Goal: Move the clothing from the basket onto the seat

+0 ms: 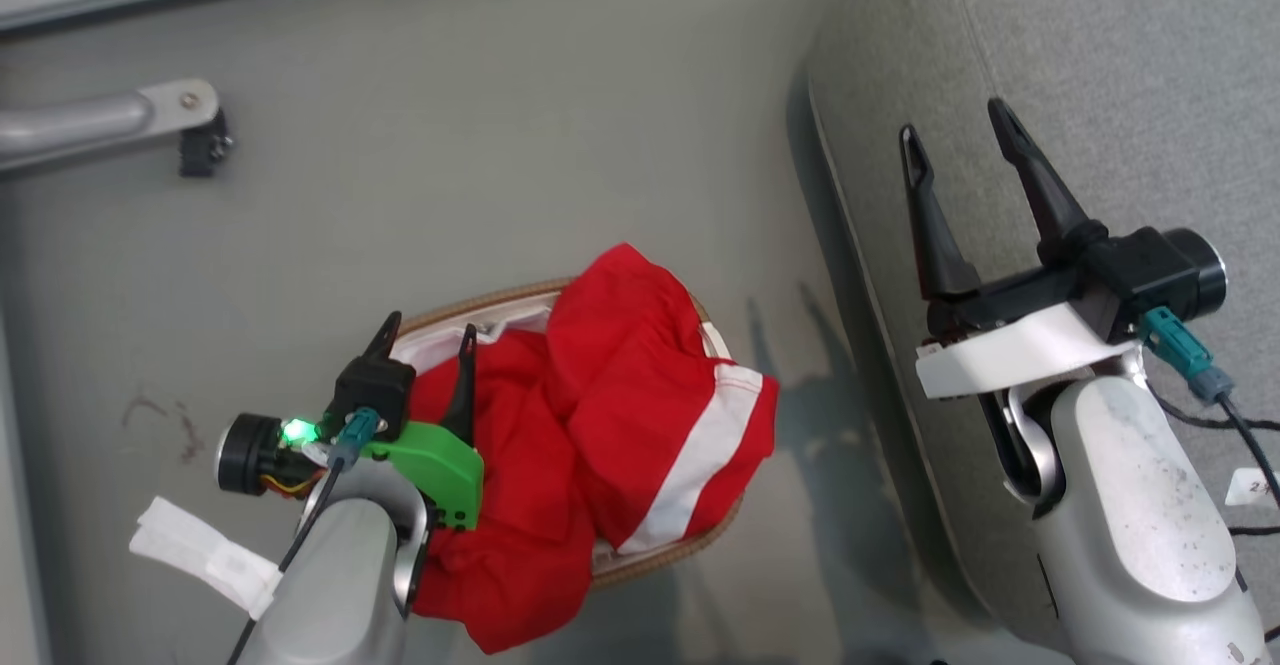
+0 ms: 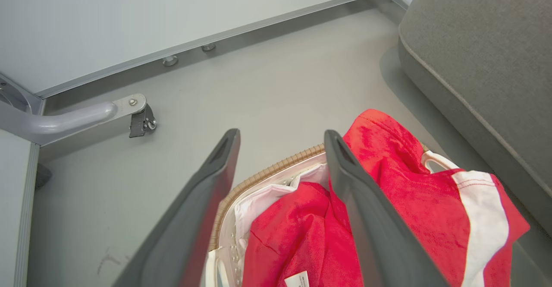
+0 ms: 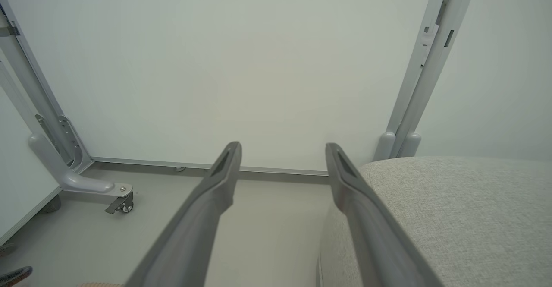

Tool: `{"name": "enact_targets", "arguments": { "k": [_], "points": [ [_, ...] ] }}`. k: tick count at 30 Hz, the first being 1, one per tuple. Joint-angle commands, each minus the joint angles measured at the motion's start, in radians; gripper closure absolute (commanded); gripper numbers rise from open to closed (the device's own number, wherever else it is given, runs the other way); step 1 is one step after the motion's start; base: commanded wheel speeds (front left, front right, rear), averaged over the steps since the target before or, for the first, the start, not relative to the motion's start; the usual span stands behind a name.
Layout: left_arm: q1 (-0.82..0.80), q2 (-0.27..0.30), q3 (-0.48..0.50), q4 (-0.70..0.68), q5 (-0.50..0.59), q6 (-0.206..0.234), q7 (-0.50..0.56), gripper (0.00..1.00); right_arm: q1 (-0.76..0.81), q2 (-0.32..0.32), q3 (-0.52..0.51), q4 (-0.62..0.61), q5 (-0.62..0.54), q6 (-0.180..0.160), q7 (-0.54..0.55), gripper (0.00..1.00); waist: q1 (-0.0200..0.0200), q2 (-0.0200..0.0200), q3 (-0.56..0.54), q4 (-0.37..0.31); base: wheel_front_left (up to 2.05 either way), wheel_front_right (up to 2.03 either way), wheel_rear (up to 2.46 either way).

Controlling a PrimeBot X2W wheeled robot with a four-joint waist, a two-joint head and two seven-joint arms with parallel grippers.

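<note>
In the head view our left tool [image 1: 429,325] hangs open over the basket [image 1: 480,303]. The clothing [image 1: 600,395] is heaped in the basket just to the tool's right and spills over the rim. Our right tool [image 1: 952,120], also open and empty, sits above the seat [image 1: 1100,65].

In the left wrist view the left tool's [image 2: 282,132] right finger lies across the clothing [image 2: 388,183], which is bright red, crumpled, broad white stripe. We should shift right, sink into a thick fold, and avoid the white liner [image 2: 258,205].

In the right wrist view the seat [image 3: 453,200] lies beneath the right tool's [image 3: 282,145] right finger.

Left end effector [image 1: 430,325] and right end effector [image 1: 952,117] each gape wide, pointing forward.
</note>
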Motion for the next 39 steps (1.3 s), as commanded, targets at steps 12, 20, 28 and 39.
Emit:
{"name": "enact_targets", "arguments": {
  "k": [12, 20, 28, 39],
  "points": [
    [-0.171, 0.053, -0.051, 0.217, 0.073, 0.026, 0.0, 0.0, -0.079, 0.008, 0.036, -0.062, 0.063, -0.001, -0.005, 0.0, -0.0001, 0.0, 0.283, -0.13, 0.0, 0.0, 0.0],
    [-0.285, 0.08, -0.09, 0.416, 0.104, 0.042, 0.0, 0.0, -0.095, 0.008, 0.058, -0.069, 0.095, -0.001, -0.005, 0.0, -0.0001, 0.0, 0.383, -0.165, 0.0, 0.0, 0.0],
    [-0.346, 0.079, -0.122, 0.531, 0.117, 0.047, 0.032, 0.0, -0.094, 0.007, 0.063, -0.068, 0.11, -0.001, -0.005, 0.0, -0.0001, 0.0, 0.435, -0.178, 0.0, 0.0, 0.0],
    [-0.342, 0.071, -0.144, 0.564, 0.102, 0.04, 0.095, 1.0, -0.098, 0.007, 0.069, -0.056, 0.117, -0.001, -0.005, 0.0, -0.0001, 0.0, 0.441, -0.18, 0.0, 0.0, 0.0]
  ]
}}
